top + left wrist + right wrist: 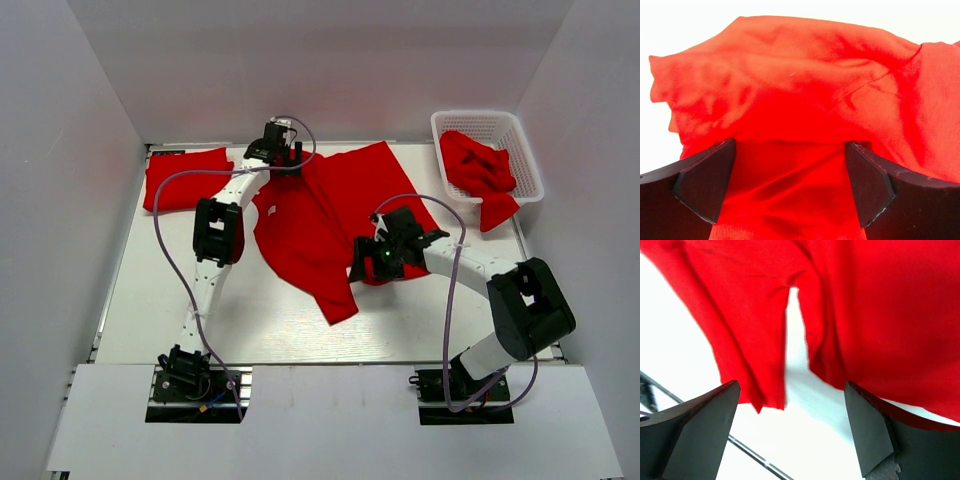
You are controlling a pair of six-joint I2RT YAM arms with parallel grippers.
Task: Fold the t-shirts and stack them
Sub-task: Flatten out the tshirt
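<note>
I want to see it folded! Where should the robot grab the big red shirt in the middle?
Probably its edges, from above. The shirt lies spread and rumpled, and both hands hang open over it: the left hand at the bunched far-left part, the right hand at the near-right edge. Loose edges pinch easily.

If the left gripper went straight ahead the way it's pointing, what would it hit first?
Probably the spread-out red t-shirt: a raised fold of its fabric fills the view directly ahead of the open left gripper. How near it is can't be judged exactly.
</note>
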